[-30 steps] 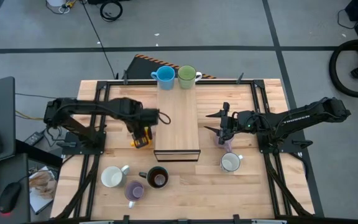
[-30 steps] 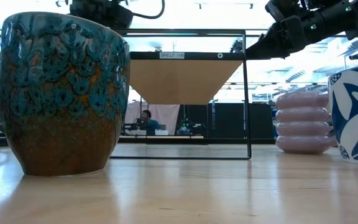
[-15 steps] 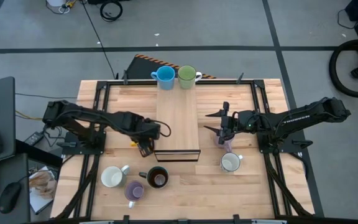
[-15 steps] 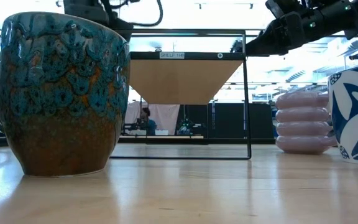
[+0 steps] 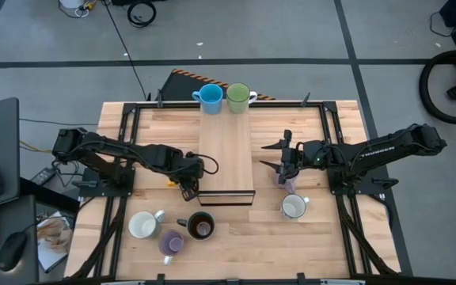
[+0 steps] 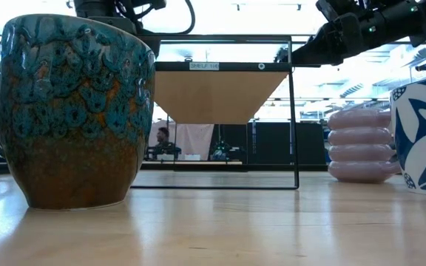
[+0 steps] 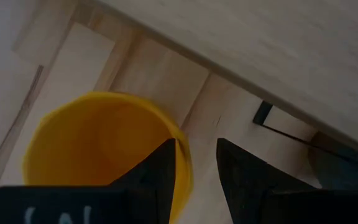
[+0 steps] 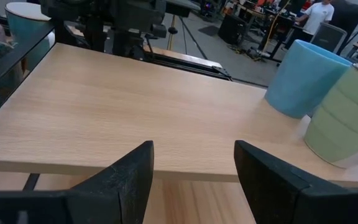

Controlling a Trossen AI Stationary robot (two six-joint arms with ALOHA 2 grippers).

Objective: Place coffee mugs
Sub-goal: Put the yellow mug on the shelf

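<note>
High view, shelf: the raised wooden shelf point(image 5: 226, 154) sits mid-table, with the blue mug point(image 5: 210, 98) and green mug point(image 5: 237, 96) side by side on its far end, both showing nothing inside.
High view, left gripper: the left gripper point(image 5: 187, 184) is down at the shelf's near left corner, over the yellow-orange mug point(image 5: 172, 181), which only peeks out from under it.
High view, right gripper: the right gripper point(image 5: 283, 164) hovers just off the shelf's right edge, above a lilac mug point(image 5: 289, 184).
High view, near mugs: a white mug point(image 5: 294, 207) sits right of the shelf's near end; white mug point(image 5: 142, 225), dark mug point(image 5: 201, 226) and a second lilac mug point(image 5: 171, 242) cluster in front of the shelf on its left side.
Low view, writing: a small tag on the shelf's front rail point(image 6: 204, 65) reads roughly "SHELF 1/4".
Low view, mugs: a teal-and-brown glazed mug point(image 6: 69, 111) fills the left foreground, a white mug with blue leaf pattern point(image 6: 424, 133) stands at the right edge, and a ribbed lilac mug point(image 6: 362, 145) lies beyond.
Left wrist view: the fingers point(image 7: 160, 177) straddle the yellow mug's point(image 7: 98, 146) rim, one inside, one outside, not yet closed on the wall; interior looks bare.
Right wrist view: the fingers point(image 8: 128, 180) are spread wide with nothing between them, facing the shelf top point(image 8: 142, 112).
</note>
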